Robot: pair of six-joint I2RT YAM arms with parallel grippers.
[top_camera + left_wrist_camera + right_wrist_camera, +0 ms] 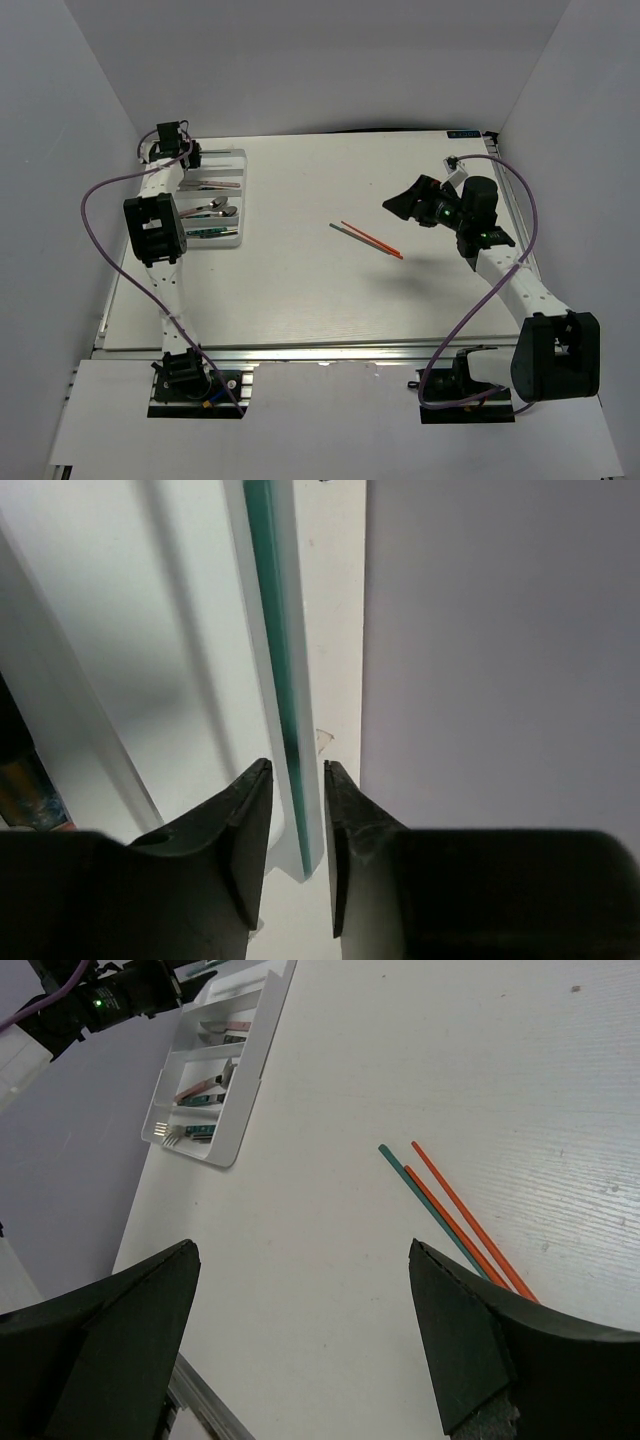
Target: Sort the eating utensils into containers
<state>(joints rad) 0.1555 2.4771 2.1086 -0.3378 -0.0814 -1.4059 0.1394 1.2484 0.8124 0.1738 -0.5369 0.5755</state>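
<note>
The white cutlery tray [241,200] lies at the back left with several silver utensils [210,208] in its slots. My left gripper [192,155] hovers over the tray's far end. In the left wrist view its jaws [298,770] stand slightly apart on either side of a tray wall [305,630], against which a green chopstick [272,630] lies, and neither pad touches it. Two red chopsticks [470,1215] and a green chopstick [410,1182] lie together on the table. My right gripper [395,205] hangs wide open and empty just right of them.
White walls enclose the table on the left, back and right. The left arm [155,228] reaches along the tray's left side. A metal rail [320,352] runs along the near table edge. Purple cables loop beside both arms.
</note>
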